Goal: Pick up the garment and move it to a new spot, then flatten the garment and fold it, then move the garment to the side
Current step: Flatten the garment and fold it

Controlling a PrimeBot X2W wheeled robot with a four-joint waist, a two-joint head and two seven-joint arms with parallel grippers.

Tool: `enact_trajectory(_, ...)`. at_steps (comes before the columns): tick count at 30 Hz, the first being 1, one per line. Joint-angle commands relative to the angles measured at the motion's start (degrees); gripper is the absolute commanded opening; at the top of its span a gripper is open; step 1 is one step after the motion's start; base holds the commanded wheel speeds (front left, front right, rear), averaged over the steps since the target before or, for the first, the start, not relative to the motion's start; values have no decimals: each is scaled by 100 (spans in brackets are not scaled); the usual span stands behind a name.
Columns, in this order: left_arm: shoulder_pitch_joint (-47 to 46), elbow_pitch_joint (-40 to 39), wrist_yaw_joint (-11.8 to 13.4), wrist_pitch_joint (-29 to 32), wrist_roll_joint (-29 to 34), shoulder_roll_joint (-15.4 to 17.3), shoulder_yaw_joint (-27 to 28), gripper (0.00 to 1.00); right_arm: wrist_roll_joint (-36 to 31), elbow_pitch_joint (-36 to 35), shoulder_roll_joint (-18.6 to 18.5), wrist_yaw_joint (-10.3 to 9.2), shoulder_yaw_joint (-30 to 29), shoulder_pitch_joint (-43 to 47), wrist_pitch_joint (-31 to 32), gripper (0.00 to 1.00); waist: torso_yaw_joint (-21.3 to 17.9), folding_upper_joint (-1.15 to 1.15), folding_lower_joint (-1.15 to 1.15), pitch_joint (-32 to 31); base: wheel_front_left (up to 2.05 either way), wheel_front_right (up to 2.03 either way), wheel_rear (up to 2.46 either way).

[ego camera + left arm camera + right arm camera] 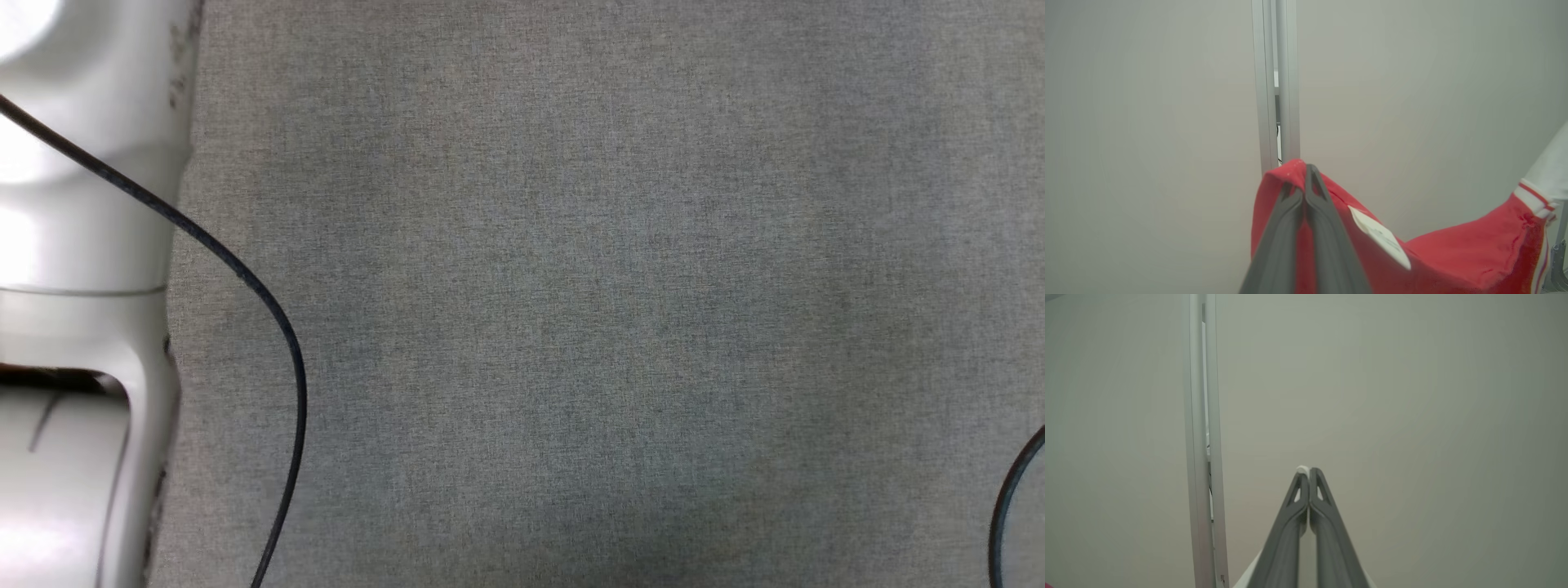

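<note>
1. The table [620,310] is covered in a grey, finely woven cloth that lies flat and matte.
2. One plain, pale, smooth wall [1147,122] is seen behind both pincers.
3. One garment [1474,253] of soft red knit is held up in front of that wall, off the table. It sags in a shallow curve from the left pincer toward a white, red-striped band [1533,200], beyond which white cloth rises.
4. One glossy white, rounded arm shell [73,245] is seen at the table's left edge.
5. One upright post [1276,81] of ribbed, silvery metal profile is set against the wall.
6. Two thin black cables are counted: one [269,302] curves across the arm shell and the table, and one [1008,506] arcs at the lower right edge.
7. The left pincer [1304,183], made of dark grey, tapered fingers, is pressed together on a red fold of the garment.
8. The right pincer [1308,473] is pressed together on a thin white edge of cloth, taken to be the garment's white part. More white cloth is seen beside its fingers [1286,539].
9. One flat white label [1380,237] is sewn inside the red cloth, just beside the left pincer.
</note>
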Motion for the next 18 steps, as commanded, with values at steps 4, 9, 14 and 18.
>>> enact_trajectory(4,405,359,-179,-6,88,-30,23,0,181,272,-40,2,-29,478,-10,0,35,0,0,-39,0,0,0)
enact_trajectory(9,811,942,-341,-6,26,-69,21,0,493,695,-99,2,175,1026,-12,0,76,0,0,-214,0,0,0)
enact_trajectory(14,1223,1343,-421,-8,-69,-87,100,0,1041,818,-122,2,238,1718,-12,0,86,0,0,-628,0,0,0)
enact_trajectory(18,1545,1523,-472,-7,-119,-87,76,0,1374,1094,-154,2,469,2182,-12,0,77,0,0,-982,0,0,0)
